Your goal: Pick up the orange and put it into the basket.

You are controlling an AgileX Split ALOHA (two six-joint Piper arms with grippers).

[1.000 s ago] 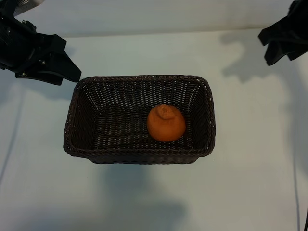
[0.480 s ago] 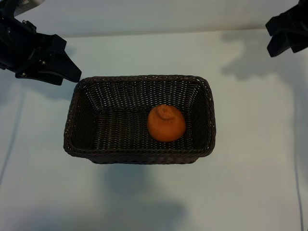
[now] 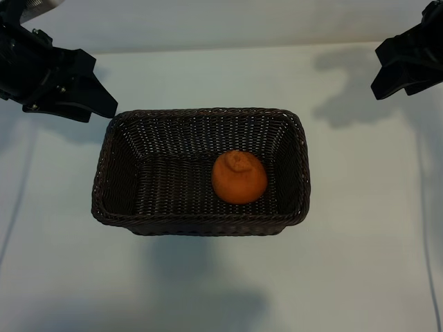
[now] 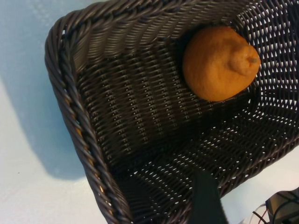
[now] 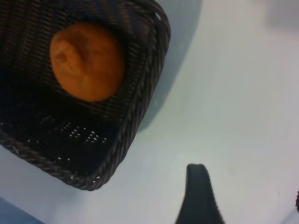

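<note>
White table; orange inside basket; left gripper, right gripper agape, empty.

Matte orange fruit; dark brown woven basket (braided rim); pale table.

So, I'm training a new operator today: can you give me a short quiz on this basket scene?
1. True or false: the orange lies inside the basket.
2. Which end of the basket is the orange nearer, in the exterior view? A) left B) right
3. Fill in: the left gripper and right gripper each hold ____.

Key: 1 true; 2 B; 3 nothing, both are open and clear of the basket.
</note>
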